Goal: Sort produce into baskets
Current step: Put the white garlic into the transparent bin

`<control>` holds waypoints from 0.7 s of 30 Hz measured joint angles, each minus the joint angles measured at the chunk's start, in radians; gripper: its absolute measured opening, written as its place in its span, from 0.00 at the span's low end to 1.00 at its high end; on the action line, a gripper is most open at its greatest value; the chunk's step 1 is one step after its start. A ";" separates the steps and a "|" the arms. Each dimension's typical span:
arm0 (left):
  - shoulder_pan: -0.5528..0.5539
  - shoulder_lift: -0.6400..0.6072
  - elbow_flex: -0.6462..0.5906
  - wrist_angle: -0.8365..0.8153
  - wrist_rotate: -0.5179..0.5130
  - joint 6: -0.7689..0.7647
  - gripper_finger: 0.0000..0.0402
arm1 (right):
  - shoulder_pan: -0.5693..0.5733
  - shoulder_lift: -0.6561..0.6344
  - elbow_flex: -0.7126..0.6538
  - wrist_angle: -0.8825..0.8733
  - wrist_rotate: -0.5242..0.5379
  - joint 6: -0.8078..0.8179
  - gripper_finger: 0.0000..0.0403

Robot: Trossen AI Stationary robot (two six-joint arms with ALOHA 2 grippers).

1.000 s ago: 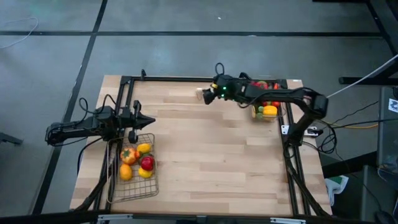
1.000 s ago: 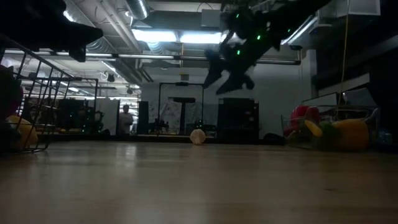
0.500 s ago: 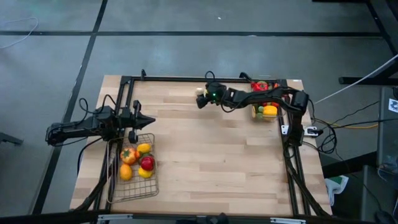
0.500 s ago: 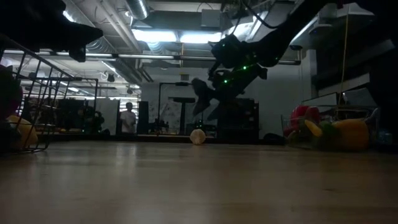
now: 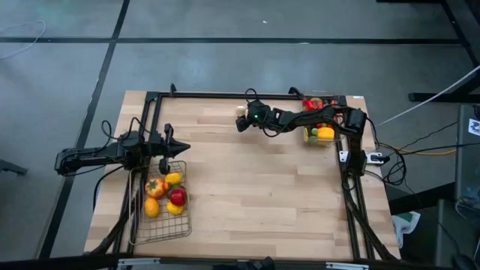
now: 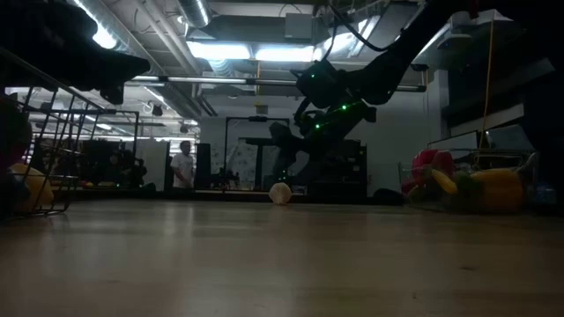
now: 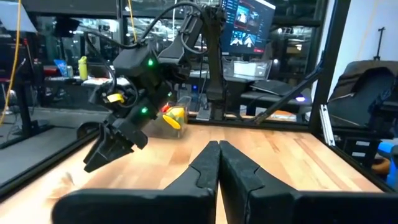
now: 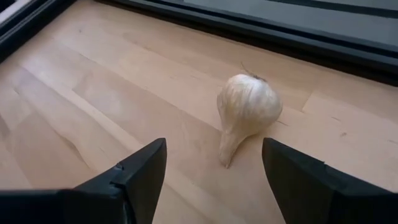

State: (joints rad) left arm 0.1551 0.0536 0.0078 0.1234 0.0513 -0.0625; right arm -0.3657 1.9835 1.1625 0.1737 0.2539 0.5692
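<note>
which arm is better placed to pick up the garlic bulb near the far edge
The right arm. Its gripper is open with the garlic bulb just ahead between its fingers, while the left gripper is shut, over by the wire basket.

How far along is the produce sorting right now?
Mostly done: fruit fills the wire basket, more produce the clear bin. One garlic bulb lies loose on the table; the open right end effector lines up on it. Left end effector waits shut.
</note>
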 joint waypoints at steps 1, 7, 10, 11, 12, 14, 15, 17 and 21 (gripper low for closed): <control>0.000 0.000 0.000 0.000 0.000 0.008 0.01 | 0.000 0.000 0.000 0.004 0.000 0.002 0.66; 0.000 0.000 0.000 -0.002 -0.001 0.016 0.02 | 0.007 0.000 0.000 -0.008 0.004 0.045 0.66; 0.000 0.000 0.000 -0.003 -0.001 0.016 0.01 | 0.008 0.000 0.008 -0.037 -0.006 0.082 0.66; 0.000 0.000 0.000 -0.005 -0.001 0.015 0.01 | 0.008 0.000 0.019 -0.066 -0.018 0.095 0.66; 0.000 0.000 0.000 -0.008 -0.001 0.013 0.01 | 0.008 0.000 0.031 -0.095 -0.027 0.106 0.66; 0.000 0.000 0.000 -0.013 -0.001 0.012 0.01 | 0.008 0.000 0.060 -0.139 -0.045 0.105 0.66; 0.000 0.000 0.000 -0.013 -0.001 0.012 0.01 | 0.008 0.000 0.074 -0.161 -0.054 0.098 0.66; 0.000 0.000 0.000 -0.013 -0.001 0.006 0.02 | 0.008 0.000 0.113 -0.211 -0.066 0.069 0.66; 0.000 0.000 0.000 -0.026 -0.001 -0.038 0.02 | 0.006 0.000 0.214 -0.314 -0.044 0.027 0.66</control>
State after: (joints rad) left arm 0.1551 0.0536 0.0082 0.0971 0.0505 -0.1002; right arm -0.3602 1.9835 1.3763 -0.1399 0.2101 0.5965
